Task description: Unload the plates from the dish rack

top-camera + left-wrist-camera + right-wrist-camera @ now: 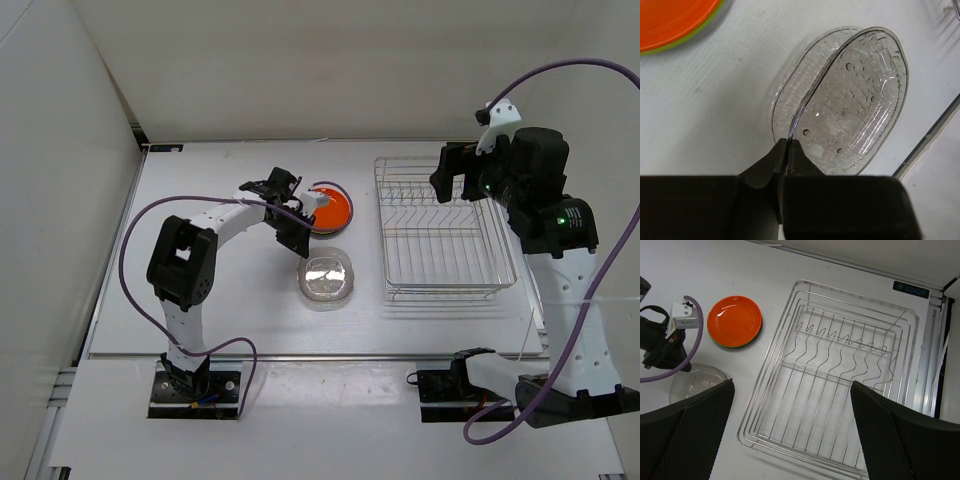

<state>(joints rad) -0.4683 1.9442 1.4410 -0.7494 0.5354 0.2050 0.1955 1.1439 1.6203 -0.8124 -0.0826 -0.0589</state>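
Glass-clear, likely slick and brittle, the plate is pinched at its thin rim by the left gripper; right gripper gapes empty

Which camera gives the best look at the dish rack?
Right wrist: the dish rack fills the frame, empty, bars clear. Top external shows it smaller, its far right corner behind the right arm. Left wrist hardly shows it.
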